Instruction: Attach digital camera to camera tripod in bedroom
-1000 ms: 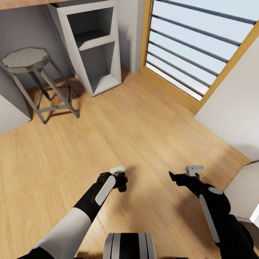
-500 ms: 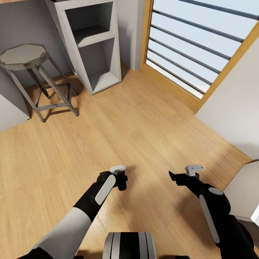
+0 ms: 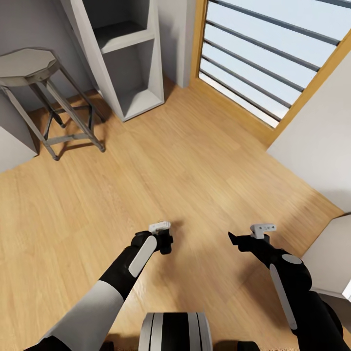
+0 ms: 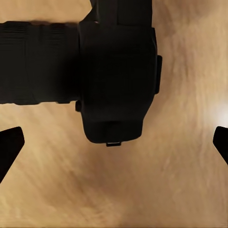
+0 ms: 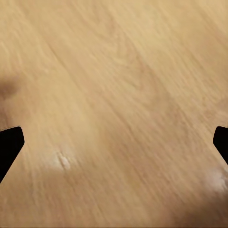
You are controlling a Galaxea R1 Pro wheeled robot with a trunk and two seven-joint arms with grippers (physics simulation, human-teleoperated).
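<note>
Both hands are spread wide: your right hand (image 3: 239,240) is empty, and the digital camera (image 4: 116,71) sits against your left hand (image 3: 163,241), above the floor (image 3: 195,161). Drive gently toward the camera tripod, keeping that wrist level.

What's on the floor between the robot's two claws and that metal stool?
Nothing: in the head view, bare wooden floor runs from the left gripper and right gripper to the stool.

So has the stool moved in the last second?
No. The stool keeps its place beside the white shelf; both shifted up the head view together, so the camera moved, not the stool.
</note>
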